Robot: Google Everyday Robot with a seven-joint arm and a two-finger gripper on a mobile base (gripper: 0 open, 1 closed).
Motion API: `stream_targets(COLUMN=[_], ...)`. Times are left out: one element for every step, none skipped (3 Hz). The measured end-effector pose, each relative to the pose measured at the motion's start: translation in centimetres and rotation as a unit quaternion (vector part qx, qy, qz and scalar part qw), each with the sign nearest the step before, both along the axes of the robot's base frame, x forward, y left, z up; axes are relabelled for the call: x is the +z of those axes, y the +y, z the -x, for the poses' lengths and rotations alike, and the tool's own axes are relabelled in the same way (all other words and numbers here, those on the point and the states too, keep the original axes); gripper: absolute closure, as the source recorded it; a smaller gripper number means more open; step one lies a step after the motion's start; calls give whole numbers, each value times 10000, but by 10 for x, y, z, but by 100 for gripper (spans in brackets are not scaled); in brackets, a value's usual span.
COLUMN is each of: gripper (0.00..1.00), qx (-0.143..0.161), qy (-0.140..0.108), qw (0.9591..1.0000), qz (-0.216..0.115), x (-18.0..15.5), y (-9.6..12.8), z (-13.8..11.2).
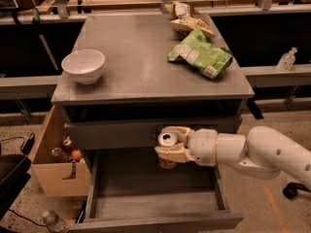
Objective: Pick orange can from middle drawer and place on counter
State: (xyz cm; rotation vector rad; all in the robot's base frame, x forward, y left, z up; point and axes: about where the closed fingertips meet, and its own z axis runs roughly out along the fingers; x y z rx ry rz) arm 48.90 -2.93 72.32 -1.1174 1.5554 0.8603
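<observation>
Orange can, silver lid upward, clasped by the gripper, fingers closed around its sides, over the rear floor of the open middle drawer, at 6 o'clock from the counter. White bowl at 9 o'clock, green bag at 2.

Glossy plastic end effector over matt grey drawer, gripping shiny-lidded can; counter dull metallic.

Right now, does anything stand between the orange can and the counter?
The tool holds the orange can above the middle drawer, below the counter. Nothing loose intervenes; only the counter's front edge must be cleared.
</observation>
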Motion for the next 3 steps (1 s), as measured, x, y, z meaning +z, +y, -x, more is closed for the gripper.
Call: stream_targets(gripper=[100,100,100], qx=[-291,-461,-460], qy=[-25,-35,-35], qw=[9994,9986,9986], qz=[160,264,264], x=[68,122,122], y=[-6,-6,-6], z=[-9,-17,-17])
